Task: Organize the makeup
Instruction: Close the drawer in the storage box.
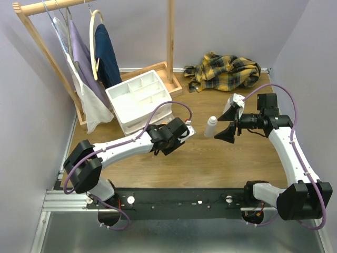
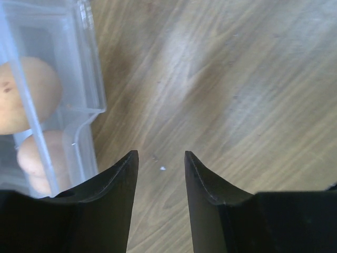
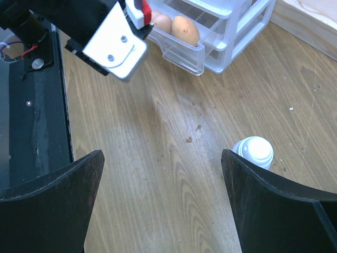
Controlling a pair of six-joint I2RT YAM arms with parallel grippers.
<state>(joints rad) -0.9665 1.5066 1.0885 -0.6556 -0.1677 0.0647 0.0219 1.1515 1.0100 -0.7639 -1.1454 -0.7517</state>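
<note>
One white capped bottle (image 1: 210,126) stands upright on the wooden table, right of the white drawer unit (image 1: 138,99). My right gripper (image 1: 221,125) is open wide and empty just right of it. In the right wrist view the bottle (image 3: 254,151) sits by the inner edge of my right finger, off the middle of the gripper (image 3: 162,155). Two peach sponges (image 3: 184,29) lie in the pulled-out bottom drawer (image 3: 181,55). My left gripper (image 1: 178,136) is open and empty by that drawer, with the sponges (image 2: 26,95) to its left (image 2: 160,155). No pencil sticks or second bottle show.
A yellow plaid cloth (image 1: 224,71) lies at the back right. A wooden clothes rack (image 1: 169,37) with hanging garments (image 1: 84,63) stands behind the drawer unit. Purple walls close both sides.
</note>
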